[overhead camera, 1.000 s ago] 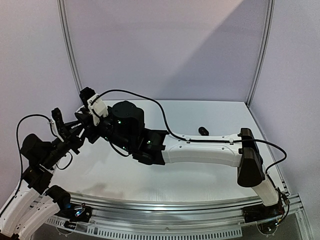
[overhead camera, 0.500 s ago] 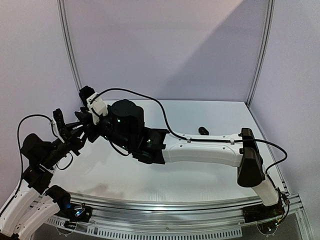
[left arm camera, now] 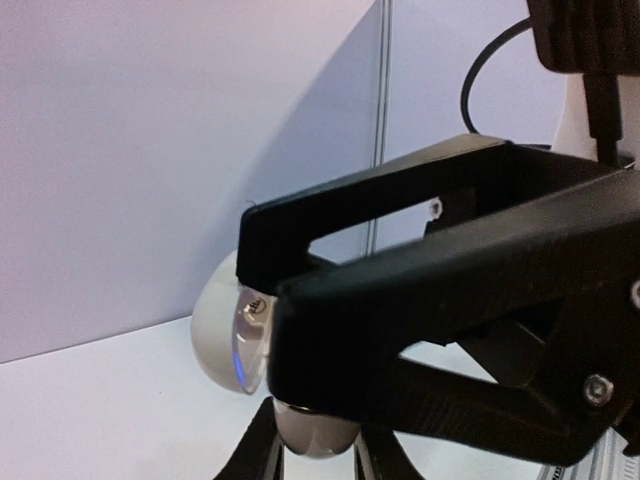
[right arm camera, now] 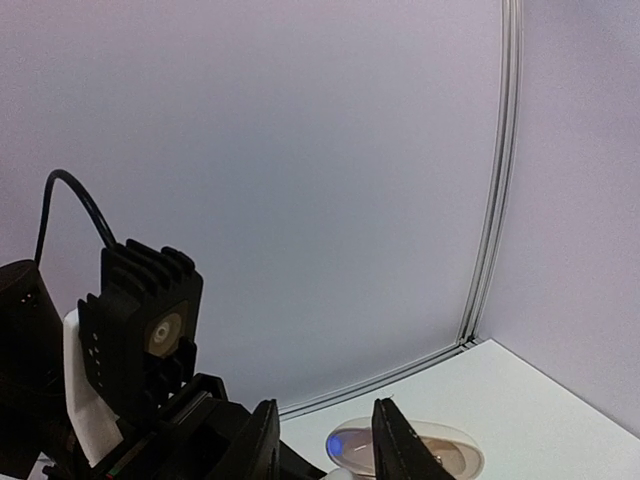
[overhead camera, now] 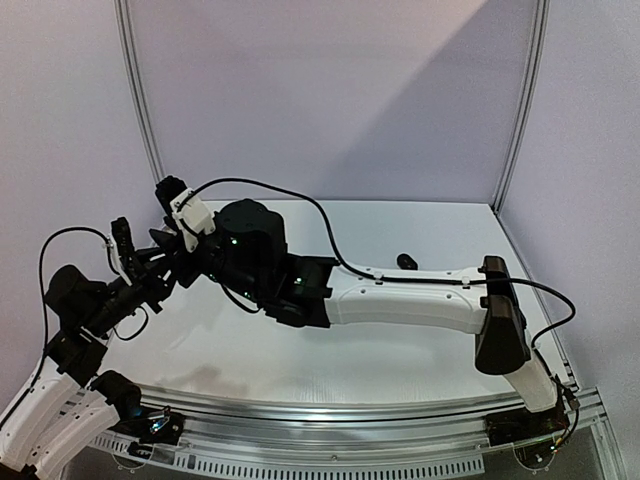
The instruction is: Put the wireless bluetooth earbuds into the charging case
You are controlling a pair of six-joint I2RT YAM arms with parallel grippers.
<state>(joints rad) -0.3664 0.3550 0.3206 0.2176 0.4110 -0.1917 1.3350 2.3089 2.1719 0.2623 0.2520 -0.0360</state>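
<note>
Left end effector [left arm camera: 262, 288] clamps the white charging case [left arm camera: 222, 335], long axis level, oval face toward the right end effector [right arm camera: 320, 445], whose grip is unclear.

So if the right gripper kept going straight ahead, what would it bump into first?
Probably the white case, held up by the left gripper just beyond the fingertips of the right gripper. Depth is hard to judge, so they may be touching.

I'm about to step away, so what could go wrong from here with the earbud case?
The left gripper holds the rounded white charging case in the air above the white table; a slip could drop it. The right gripper, fingers slightly apart, crowds the case and could knock it loose.
</note>
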